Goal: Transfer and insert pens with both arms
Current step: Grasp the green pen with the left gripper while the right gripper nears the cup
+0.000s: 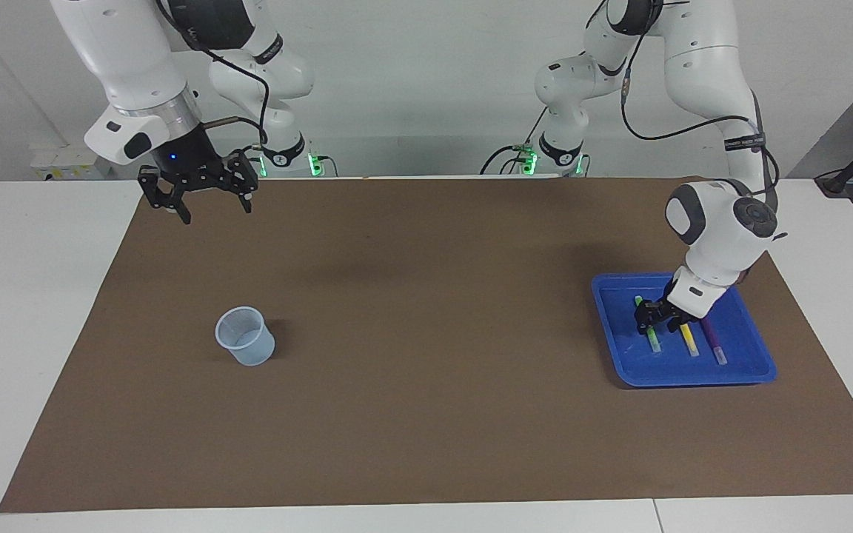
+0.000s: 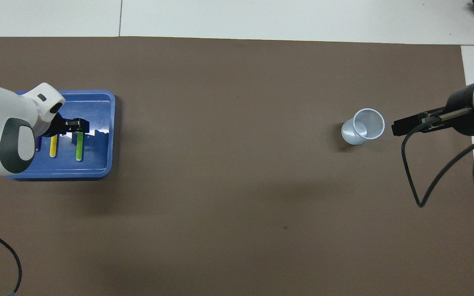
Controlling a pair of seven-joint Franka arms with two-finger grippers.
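Inside the blue tray, the left gripper was down at the end of the green pen nearer the robots; it had not yet closed on the pen. The yellow pen lay just beside the green one, on the side of it toward the tray's middle, and the purple pen lay next along, by the tray's wall at the left arm's end of the table. All three lay roughly parallel and apart from one another.

The main risk seemed to be a grip taken so near the pen's end: the pen could pivot or droop on lifting, or slip back into the tray. With the yellow pen so close, a sideways drift of the gripper could also knock it out of line.

The tray held all three pens and nothing else. Well apart from the tray, toward the right arm's end of the table, a pale translucent cup stood upright on the brown mat and looked empty. The right gripper waited raised over the mat's edge, well apart from the tray, jaws spread and holding nothing
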